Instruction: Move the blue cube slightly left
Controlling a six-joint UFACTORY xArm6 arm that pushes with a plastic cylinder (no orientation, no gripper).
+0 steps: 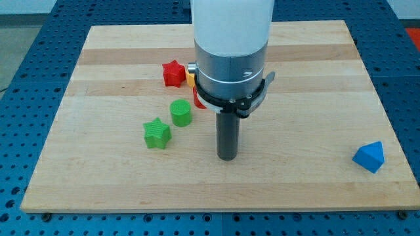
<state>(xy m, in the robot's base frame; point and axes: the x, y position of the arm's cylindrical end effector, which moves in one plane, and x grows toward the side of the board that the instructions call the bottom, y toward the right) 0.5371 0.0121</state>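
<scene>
The blue block (369,157) sits near the board's right edge, low in the view; it looks like a wedge-shaped piece. My tip (227,157) rests on the wooden board (118,177) near the middle bottom, far to the left of the blue block and to the right of the green blocks. The arm's white and grey body (232,46) rises above it and hides part of the board behind.
A green star (157,133) and a green cylinder (181,112) lie left of my tip. A red star (173,73) lies higher up. A yellow block (189,79) and another red block (197,98) peek out from behind the arm.
</scene>
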